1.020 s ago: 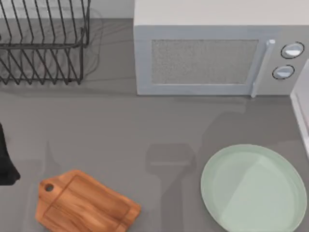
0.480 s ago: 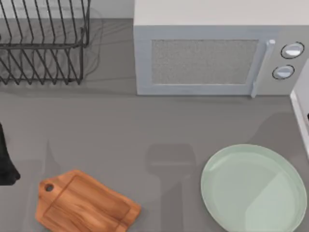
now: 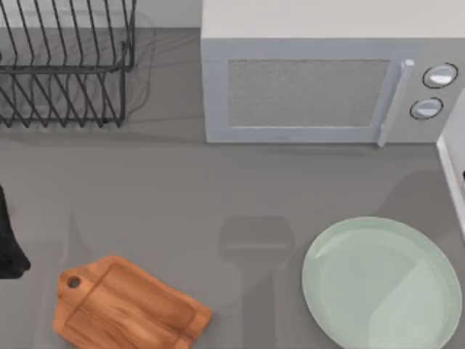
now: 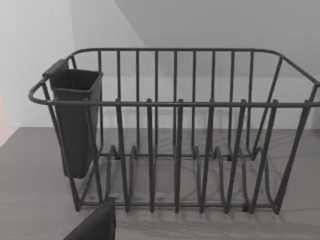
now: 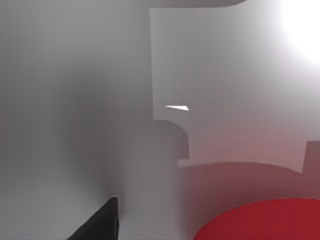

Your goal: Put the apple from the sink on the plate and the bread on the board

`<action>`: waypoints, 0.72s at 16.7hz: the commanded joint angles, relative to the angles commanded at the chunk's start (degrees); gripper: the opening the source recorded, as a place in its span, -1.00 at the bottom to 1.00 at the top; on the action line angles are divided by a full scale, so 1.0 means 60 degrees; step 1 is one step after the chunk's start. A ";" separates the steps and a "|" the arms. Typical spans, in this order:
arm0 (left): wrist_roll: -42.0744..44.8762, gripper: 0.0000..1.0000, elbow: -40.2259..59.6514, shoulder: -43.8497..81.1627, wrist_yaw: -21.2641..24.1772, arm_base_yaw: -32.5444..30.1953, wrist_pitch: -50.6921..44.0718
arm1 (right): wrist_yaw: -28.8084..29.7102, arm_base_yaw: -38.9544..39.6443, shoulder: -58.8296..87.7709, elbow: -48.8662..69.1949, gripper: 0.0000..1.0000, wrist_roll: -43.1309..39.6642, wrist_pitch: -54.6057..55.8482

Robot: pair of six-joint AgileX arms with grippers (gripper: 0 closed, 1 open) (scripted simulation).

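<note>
Shadow's slid right on the plate (image 3: 381, 283), my right hand (image 5: 100, 222) is now close over the apple (image 5: 260, 220) (open or closed? can't tell), left hand (image 4: 95, 225) idle by the rack (image 4: 175, 125).

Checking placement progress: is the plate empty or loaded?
Empty. In the top view the plate shows bare mint surface; the apple sits close under the right wrist camera.

From above, I have open grey counter (image 3: 145, 189) across the middle, passable from left to right. The rack (image 3: 65, 65) blocks the far left and the microwave (image 3: 312, 91) the far centre and right. The board (image 3: 131, 305) takes the near left, the plate (image 3: 320, 291) the near right, with a clear lane between them.
</note>
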 joint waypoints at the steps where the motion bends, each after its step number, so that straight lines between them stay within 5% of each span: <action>1: 0.0000 1.00 0.0000 0.0000 0.0000 0.0000 0.0000 | 0.0000 0.0000 0.0000 0.0000 0.55 0.0000 0.0000; 11: 0.0000 1.00 0.0000 0.0000 0.0000 0.0000 0.0000 | 0.0000 0.0000 0.0000 0.0000 -0.96 0.0000 0.0000; 12: 0.0000 1.00 0.0000 0.0000 0.0000 0.0000 0.0000 | 0.0000 0.0000 0.0000 0.0000 -1.00 0.0000 0.0000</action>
